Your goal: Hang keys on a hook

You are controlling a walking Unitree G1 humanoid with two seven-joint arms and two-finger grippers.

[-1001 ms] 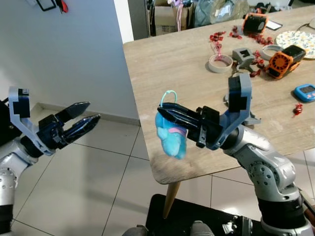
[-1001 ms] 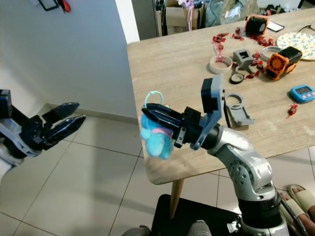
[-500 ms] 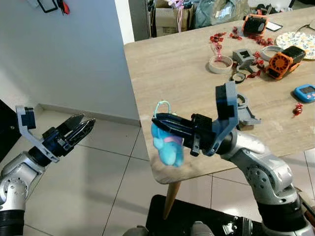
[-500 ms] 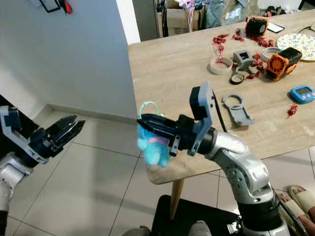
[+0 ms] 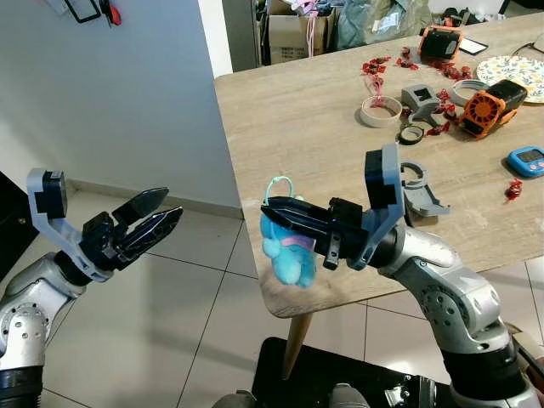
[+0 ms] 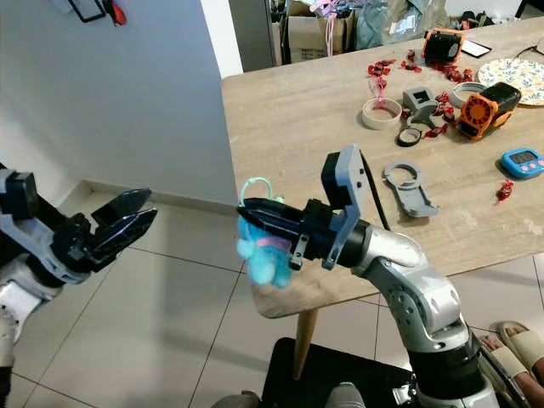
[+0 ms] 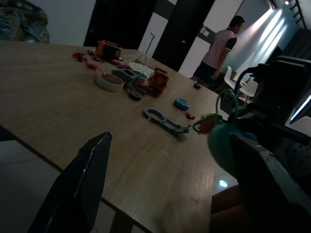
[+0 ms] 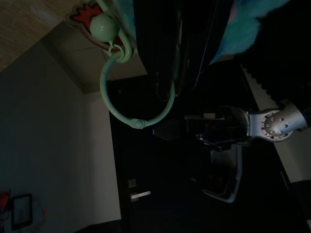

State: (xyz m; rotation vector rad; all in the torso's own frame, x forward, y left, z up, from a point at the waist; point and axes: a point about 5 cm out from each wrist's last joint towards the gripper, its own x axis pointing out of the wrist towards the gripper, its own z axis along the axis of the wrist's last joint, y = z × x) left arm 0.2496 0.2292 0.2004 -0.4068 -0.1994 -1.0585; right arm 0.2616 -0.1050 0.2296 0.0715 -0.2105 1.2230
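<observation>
Robot holds a fluffy blue keychain in front of a wooden table.

Near the centre of the head view, the right gripper (image 5: 276, 208) is clenched on the blue plush keychain (image 5: 287, 251), whose pale green ring (image 5: 281, 184) loops over the black fingers, off the table's near corner. At lower left, the left gripper (image 5: 161, 213) hovers over the tiled floor (image 5: 153, 323) with its fingers parted, grasping nothing. Farther back, the wooden table (image 5: 314, 119) carries a tape roll (image 5: 381, 109), orange gadgets and red scraps. In the upper left, a black frame (image 5: 81, 8) hangs on the white wall (image 5: 110, 93).
</observation>
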